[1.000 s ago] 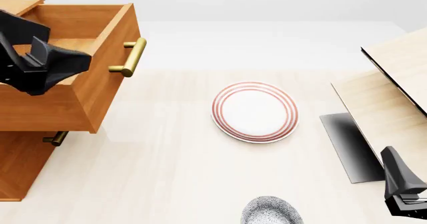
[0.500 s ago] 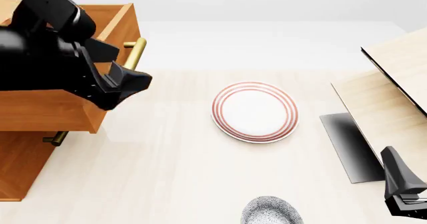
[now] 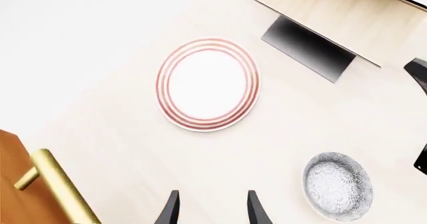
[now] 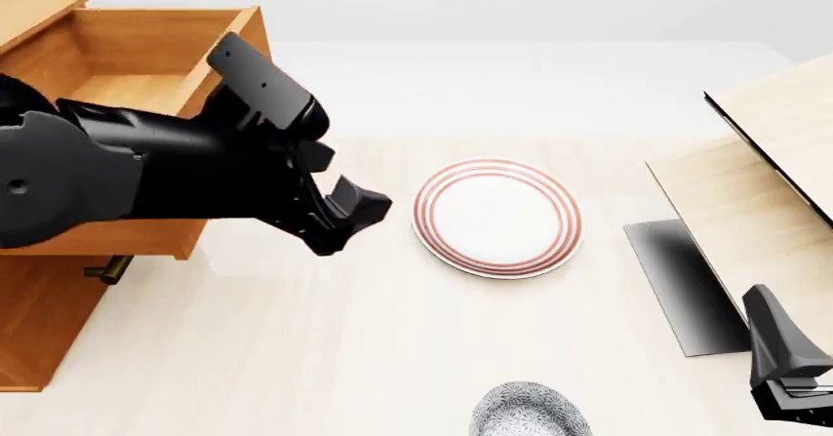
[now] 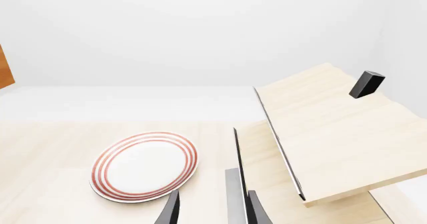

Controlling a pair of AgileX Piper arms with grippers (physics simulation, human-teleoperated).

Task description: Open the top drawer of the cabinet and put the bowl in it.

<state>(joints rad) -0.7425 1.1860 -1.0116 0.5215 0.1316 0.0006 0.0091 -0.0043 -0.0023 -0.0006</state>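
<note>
Bowl [image 4: 530,412], grey-speckled, unlabeled.

Both arms matte black, chunky angular shells; left gripper [image 4: 354,212], right gripper [image 4: 787,377] w/ slim dark fingers.

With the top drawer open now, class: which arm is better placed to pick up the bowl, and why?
Probably the left. The left gripper is open, empty and over the table, though not yet near the bowl. The right gripper points toward the plate. The top drawer stands open.
</note>
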